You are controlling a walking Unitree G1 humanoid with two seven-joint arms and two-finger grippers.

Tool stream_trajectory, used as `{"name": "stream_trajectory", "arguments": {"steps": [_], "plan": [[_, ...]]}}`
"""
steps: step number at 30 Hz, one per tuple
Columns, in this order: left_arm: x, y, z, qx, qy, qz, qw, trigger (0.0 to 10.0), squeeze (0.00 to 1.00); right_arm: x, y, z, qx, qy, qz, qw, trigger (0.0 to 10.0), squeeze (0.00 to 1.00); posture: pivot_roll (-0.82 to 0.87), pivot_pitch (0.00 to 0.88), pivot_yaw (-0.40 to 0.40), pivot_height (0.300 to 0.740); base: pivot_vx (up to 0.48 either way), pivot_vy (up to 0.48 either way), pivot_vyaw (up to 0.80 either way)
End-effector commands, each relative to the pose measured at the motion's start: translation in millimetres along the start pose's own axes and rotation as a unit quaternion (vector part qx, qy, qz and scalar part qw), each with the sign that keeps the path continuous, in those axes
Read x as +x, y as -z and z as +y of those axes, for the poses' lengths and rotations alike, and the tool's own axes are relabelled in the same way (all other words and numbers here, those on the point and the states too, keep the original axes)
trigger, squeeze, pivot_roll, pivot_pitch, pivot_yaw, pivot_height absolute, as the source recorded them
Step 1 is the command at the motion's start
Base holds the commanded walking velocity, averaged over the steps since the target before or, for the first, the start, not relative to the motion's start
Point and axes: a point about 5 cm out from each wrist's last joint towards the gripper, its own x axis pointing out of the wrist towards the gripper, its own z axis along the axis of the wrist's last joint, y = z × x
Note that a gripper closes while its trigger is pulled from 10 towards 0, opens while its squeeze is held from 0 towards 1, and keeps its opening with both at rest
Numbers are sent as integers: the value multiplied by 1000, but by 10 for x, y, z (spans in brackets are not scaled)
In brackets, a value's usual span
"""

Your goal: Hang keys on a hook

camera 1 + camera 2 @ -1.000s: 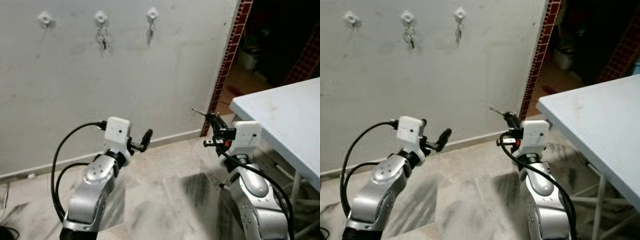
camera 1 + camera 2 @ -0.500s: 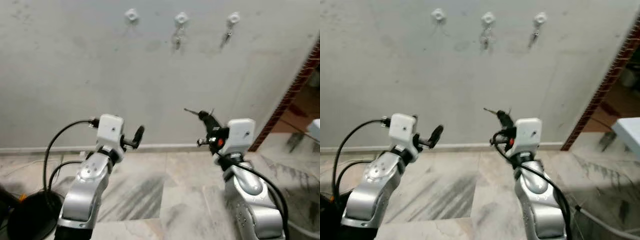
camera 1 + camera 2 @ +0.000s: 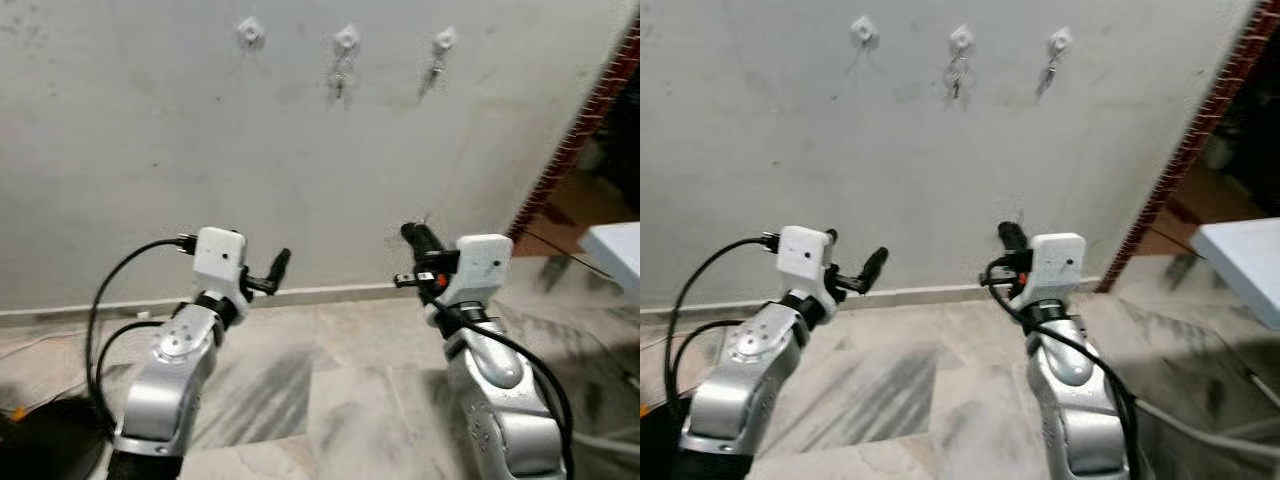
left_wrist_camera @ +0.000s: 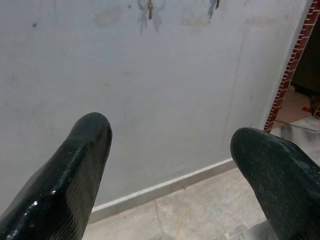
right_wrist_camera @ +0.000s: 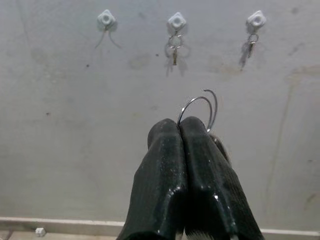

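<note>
Keys (image 5: 205,107) were pinched between the closed fingers of the right gripper (image 5: 181,131), thin wire ring protruding above the tips; the head camera had swung since a second ago, wall now squarer; left hook (image 5: 106,19) was bare, well above; left gripper (image 4: 170,150) was spread, holding nothing.

Three white hooks sit in a row high on the grey wall (image 5: 60,150). The left hook (image 5: 106,18) carries nothing. The middle hook (image 5: 176,21) and the right hook (image 5: 256,18) each carry a small hanging key set. The key ring (image 5: 200,107), thin wire loops, is pinched in the right gripper (image 5: 181,131) below the middle hook, well apart from the wall.
</note>
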Motion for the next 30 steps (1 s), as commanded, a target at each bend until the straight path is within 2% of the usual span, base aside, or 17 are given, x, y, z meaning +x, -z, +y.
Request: {"name": "stream_trajectory", "arguments": {"steps": [1, 19, 30], "plan": [[6, -18, -37, -4, 9, -3, 1000, 10000, 0, 9, -24, -27, -4, 4, -6, 1000, 10000, 0, 150, 0, -42, 740, 259, 0, 0], [-5, -12, -36, -7, 8, -3, 1000, 10000, 0, 22, -10, 7, -2, -3, -6, 1000, 10000, 0, 151, 0, -43, 740, 261, 0, 0], [-19, -7, -53, -12, 10, -3, 1000, 10000, 0, 28, -6, 14, -1, -7, -5, 1000, 10000, 0, 158, 0, -51, 740, 0, 437, 0]]}}
